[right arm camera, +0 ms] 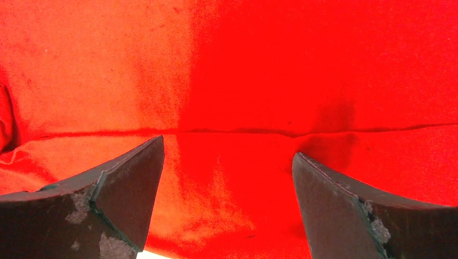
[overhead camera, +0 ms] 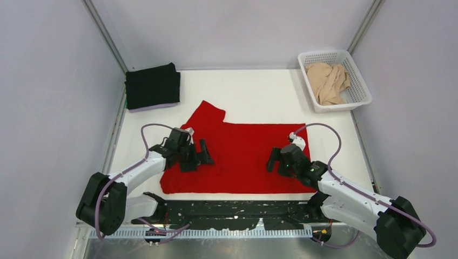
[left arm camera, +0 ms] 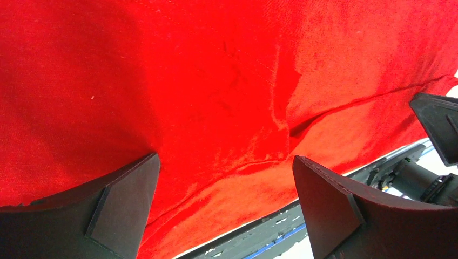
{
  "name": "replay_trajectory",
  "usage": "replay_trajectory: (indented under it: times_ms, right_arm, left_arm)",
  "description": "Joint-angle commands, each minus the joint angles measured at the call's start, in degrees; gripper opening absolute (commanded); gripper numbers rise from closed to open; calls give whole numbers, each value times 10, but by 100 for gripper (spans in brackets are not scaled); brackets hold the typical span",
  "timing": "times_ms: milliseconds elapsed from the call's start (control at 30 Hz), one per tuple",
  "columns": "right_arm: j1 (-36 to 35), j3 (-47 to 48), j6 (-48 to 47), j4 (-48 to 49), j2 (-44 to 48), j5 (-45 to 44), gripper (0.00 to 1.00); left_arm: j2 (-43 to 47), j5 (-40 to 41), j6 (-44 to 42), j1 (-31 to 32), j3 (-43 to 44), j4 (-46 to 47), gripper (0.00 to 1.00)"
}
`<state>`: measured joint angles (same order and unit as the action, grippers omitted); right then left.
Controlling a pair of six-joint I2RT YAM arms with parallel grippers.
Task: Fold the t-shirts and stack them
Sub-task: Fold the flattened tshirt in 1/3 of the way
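The red t-shirt lies spread flat on the white table, one sleeve pointing to the far left. My left gripper is open over the shirt's left part; its view shows red cloth between the spread fingers. My right gripper is open over the shirt's right part; its view is filled with red cloth crossed by a seam. A folded black t-shirt sits on a pale lavender one at the far left corner. The beige t-shirt lies crumpled in the basket.
A white lattice basket stands at the far right corner. A black perforated strip runs along the table's near edge between the arm bases. Grey walls enclose the table on three sides.
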<state>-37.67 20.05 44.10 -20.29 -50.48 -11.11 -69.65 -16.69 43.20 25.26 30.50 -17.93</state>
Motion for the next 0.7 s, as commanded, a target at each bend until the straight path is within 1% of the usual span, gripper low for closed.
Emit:
replay_trajectory:
  times_ms: [0,167,300,367,467,533,600,667]
  right_arm:
    - [-2,40,-28,-41,5,-47,95]
    - [-2,109,-96,-22,2,-69,95]
    - [-1,131,-114,-1,-9,-83,95]
    - [0,131,-120,22,-14,-84,95]
    - [2,129,-124,44,-27,-82,96]
    - [5,127,-125,50,-36,-78,95]
    - [10,123,-130,59,-44,-71,95]
    - [18,122,-143,64,-49,-62,95]
  left_arm:
    - [11,32,-26,3,24,-89,99]
    - [2,41,-46,3,117,-114,99]
    - [-27,68,-64,-8,195,-131,99]
    - [-56,80,-66,-23,236,-130,99]
    - [-124,76,-80,-51,318,-132,99]
    - [-174,63,-84,-73,366,-115,99]
    - [-233,52,-89,-94,417,-94,99]
    - [-307,57,-94,-110,491,-95,99]
